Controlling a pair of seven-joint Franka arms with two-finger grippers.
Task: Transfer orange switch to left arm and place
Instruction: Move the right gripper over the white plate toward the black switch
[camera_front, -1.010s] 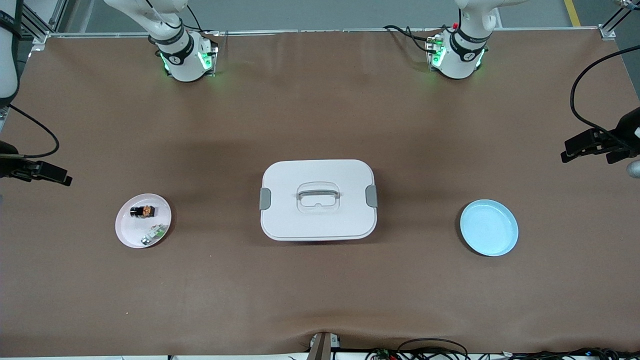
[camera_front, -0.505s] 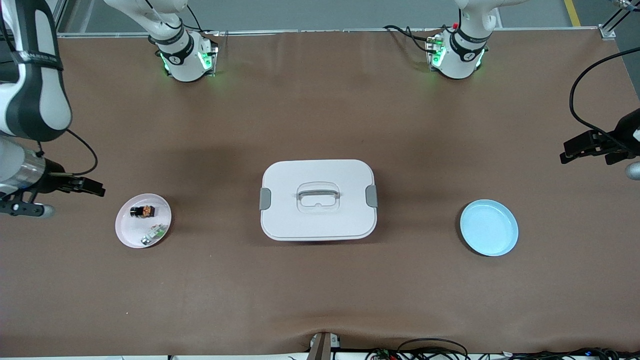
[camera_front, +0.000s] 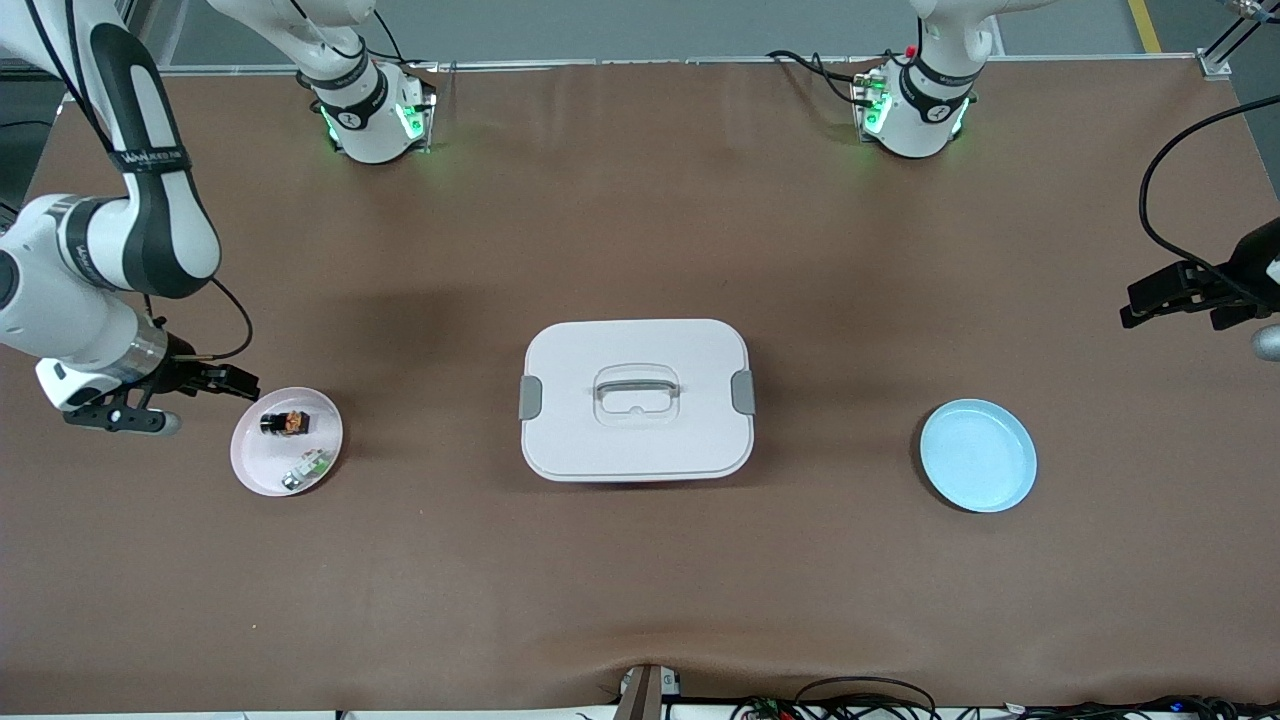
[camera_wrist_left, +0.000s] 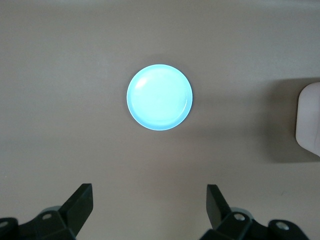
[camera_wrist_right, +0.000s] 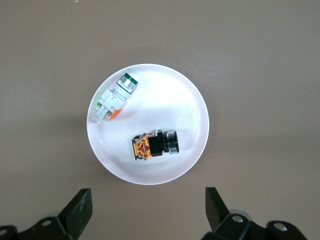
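The orange switch (camera_front: 284, 423) lies on its side on a pink plate (camera_front: 252, 460) toward the right arm's end of the table. In the right wrist view the switch (camera_wrist_right: 155, 145) is black with an orange end. My right gripper (camera_front: 232, 383) is open and empty, up over the table just beside the pink plate's rim; in its wrist view (camera_wrist_right: 147, 207) the plate (camera_wrist_right: 192, 107) lies clear of the fingers. My left gripper (camera_front: 1135, 300) is open and empty, high over the left arm's end of the table (camera_wrist_left: 150, 205). The white box (camera_front: 636, 440) stands at the table's middle.
A green-white-silver part (camera_front: 308, 467) shares the pink plate (camera_wrist_right: 114, 98). A light blue plate (camera_front: 978, 455) sits empty toward the left arm's end, also in the left wrist view (camera_wrist_left: 159, 97), where the box's edge (camera_wrist_left: 309, 120) shows. Cables run along the table's front edge.
My right arm has swung in from the table's end toward the pink plate, its gripper now beside the rim. The left arm has stayed still.
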